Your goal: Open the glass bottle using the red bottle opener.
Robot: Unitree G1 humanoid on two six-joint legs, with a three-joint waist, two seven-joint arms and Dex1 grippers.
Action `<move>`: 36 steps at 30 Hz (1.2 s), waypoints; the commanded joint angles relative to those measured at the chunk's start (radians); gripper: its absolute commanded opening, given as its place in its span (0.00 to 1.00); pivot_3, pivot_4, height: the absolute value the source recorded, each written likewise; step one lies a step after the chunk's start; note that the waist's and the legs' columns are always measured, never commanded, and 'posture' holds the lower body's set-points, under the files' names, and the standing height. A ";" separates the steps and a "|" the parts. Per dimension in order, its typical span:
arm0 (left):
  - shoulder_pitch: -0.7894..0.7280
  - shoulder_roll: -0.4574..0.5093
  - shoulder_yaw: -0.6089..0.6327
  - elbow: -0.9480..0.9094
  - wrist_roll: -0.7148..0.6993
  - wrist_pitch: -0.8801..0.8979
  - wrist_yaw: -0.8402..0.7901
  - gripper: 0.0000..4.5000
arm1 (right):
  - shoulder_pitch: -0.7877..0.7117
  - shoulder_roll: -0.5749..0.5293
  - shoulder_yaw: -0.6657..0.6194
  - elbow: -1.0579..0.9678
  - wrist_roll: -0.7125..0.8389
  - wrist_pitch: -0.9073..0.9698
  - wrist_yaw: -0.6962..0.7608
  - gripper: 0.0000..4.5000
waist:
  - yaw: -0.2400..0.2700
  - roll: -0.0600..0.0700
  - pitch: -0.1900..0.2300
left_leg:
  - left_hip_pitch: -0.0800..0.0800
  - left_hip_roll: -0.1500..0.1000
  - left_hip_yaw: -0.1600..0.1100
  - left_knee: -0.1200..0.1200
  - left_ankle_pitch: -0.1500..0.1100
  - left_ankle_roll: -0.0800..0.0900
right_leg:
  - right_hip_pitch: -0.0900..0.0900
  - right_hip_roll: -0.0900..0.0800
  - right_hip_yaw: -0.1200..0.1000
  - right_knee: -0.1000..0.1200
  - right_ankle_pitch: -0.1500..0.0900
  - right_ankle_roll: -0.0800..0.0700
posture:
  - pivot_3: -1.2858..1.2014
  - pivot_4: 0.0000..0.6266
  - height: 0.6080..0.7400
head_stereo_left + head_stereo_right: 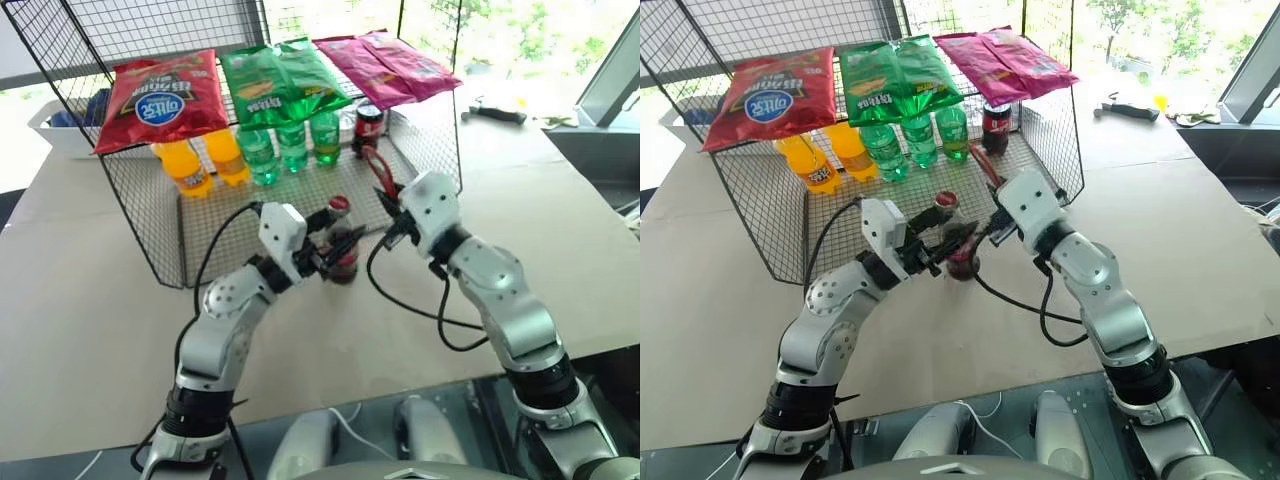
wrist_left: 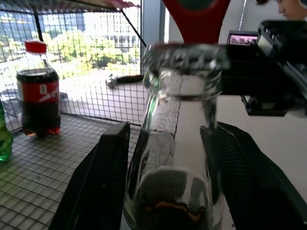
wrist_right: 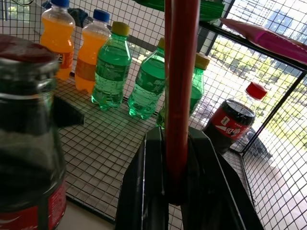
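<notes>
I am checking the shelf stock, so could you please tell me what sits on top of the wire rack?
Three snack bags lie on top of the wire rack: a red bag, a green bag and a pink bag. The bottles beneath the bags are visible through the mesh.

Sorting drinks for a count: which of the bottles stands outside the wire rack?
The glass bottle, standing on the table between the left gripper fingers; the orange, green and dark plastic ones stand inside.

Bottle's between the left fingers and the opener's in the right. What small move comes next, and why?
Probably ease the right gripper sideways and down so the red bottle opener hooks the cap. The opener stands just beside the glass bottle, above its capped top, not on it, while the left gripper brackets the bottle's body.
</notes>
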 commanded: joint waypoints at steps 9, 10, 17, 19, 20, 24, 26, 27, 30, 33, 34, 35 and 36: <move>-0.002 0.002 -0.018 -0.018 -0.004 -0.008 -0.010 0.54 | -0.026 -0.047 0.080 0.029 -0.135 -0.100 0.041 0.00 | 0.000 0.000 0.000 | 0.000 0.000 0.000 0.000 0.000 0.000 | 0.000 0.000 0.000 0.000 0.000 0.000 | 0.52 0.24 1.00; 0.000 0.003 -0.020 -0.017 -0.003 -0.009 -0.011 0.54 | -0.031 -0.056 0.099 0.051 -0.160 -0.124 0.043 0.00 | 0.000 0.000 0.000 | 0.000 0.000 0.000 0.000 0.000 0.000 | 0.000 0.000 0.000 0.000 0.000 0.000 | 0.52 0.24 1.00; 0.002 0.010 -0.027 -0.015 0.001 -0.006 -0.017 0.54 | -0.075 -0.054 0.213 0.247 -0.345 -0.364 -0.015 0.00 | 0.000 0.000 0.000 | 0.000 0.000 0.000 0.000 0.000 0.000 | 0.000 0.000 0.000 0.000 0.000 0.000 | 0.52 0.24 1.00; 0.004 0.012 -0.028 -0.015 0.001 -0.004 -0.016 0.54 | -0.091 -0.056 0.224 0.306 -0.404 -0.451 -0.062 0.00 | -0.001 -0.001 -0.001 | 0.001 -0.001 0.001 0.000 0.000 0.000 | 0.001 0.000 0.000 0.000 0.000 0.000 | 0.52 0.24 1.00; 0.004 0.013 -0.027 -0.015 0.002 -0.003 -0.014 0.54 | -0.099 -0.061 0.229 0.340 -0.440 -0.508 -0.097 0.00 | 0.000 -0.001 -0.001 | 0.001 -0.001 0.001 0.000 0.000 0.000 | 0.001 0.000 0.000 0.000 0.000 0.000 | 0.52 0.24 1.00; 0.001 0.010 -0.028 -0.010 0.005 0.003 -0.003 0.54 | -0.109 -0.054 0.236 0.466 -0.513 -0.708 -0.210 0.00 | -0.001 -0.001 -0.001 | 0.002 0.000 0.001 0.000 0.000 0.000 | 0.002 0.000 0.000 0.000 0.000 0.000 | 0.52 0.24 1.00; -0.002 0.008 -0.030 -0.008 0.005 0.005 -0.001 0.54 | -0.116 -0.046 0.230 0.509 -0.528 -0.762 -0.240 0.00 | -0.002 -0.001 -0.002 | 0.002 0.000 0.001 0.000 0.000 0.000 | 0.002 0.000 0.000 0.000 0.000 0.000 | 0.52 0.24 1.00; -0.004 0.006 -0.032 -0.005 0.007 0.005 0.000 0.54 | -0.124 -0.049 0.232 0.535 -0.546 -0.788 -0.254 0.00 | -0.003 -0.001 -0.002 | 0.003 0.000 0.002 0.000 0.000 0.000 | 0.002 0.000 0.000 0.000 0.000 0.000 | 0.52 0.24 1.00; -0.012 0.001 -0.035 0.001 0.010 0.008 0.004 0.54 | -0.148 -0.068 0.242 0.597 -0.602 -0.850 -0.275 0.00 | -0.003 -0.001 -0.002 | 0.004 0.000 0.003 0.000 0.000 0.000 | 0.003 0.000 0.001 0.000 0.000 0.000 | 0.52 0.24 1.00; -0.020 -0.006 -0.038 0.008 0.012 0.011 0.007 0.54 | -0.180 -0.107 0.228 0.629 -0.672 -0.885 -0.305 0.00 | -0.001 -0.001 -0.002 | 0.010 0.000 0.002 -0.001 0.000 0.000 | 0.009 0.001 0.001 -0.001 0.000 0.000 | 0.52 0.24 1.00; -0.023 -0.009 -0.040 0.012 0.014 0.012 0.007 0.54 | -0.194 -0.126 0.217 0.640 -0.689 -0.894 -0.312 0.00 | -0.001 0.000 -0.002 | 0.013 0.000 0.002 -0.003 0.000 0.000 | 0.013 0.001 0.001 -0.002 0.000 0.000 | 0.52 0.24 1.00; -0.026 -0.013 -0.042 0.018 0.016 0.011 0.007 0.54 | -0.215 -0.152 0.202 0.653 -0.708 -0.901 -0.320 0.00 | -0.001 0.000 -0.001 | 0.018 0.000 0.002 -0.004 0.000 0.000 | 0.017 0.001 0.001 -0.004 0.000 0.000 | 0.52 0.24 1.00; -0.029 -0.016 -0.044 0.023 0.018 0.010 0.006 0.54 | -0.232 -0.173 0.193 0.666 -0.720 -0.908 -0.325 0.00 | -0.001 0.000 -0.002 | 0.018 0.000 0.002 -0.004 0.000 0.000 | 0.018 0.001 0.001 -0.004 0.000 0.000 | 0.52 0.24 1.00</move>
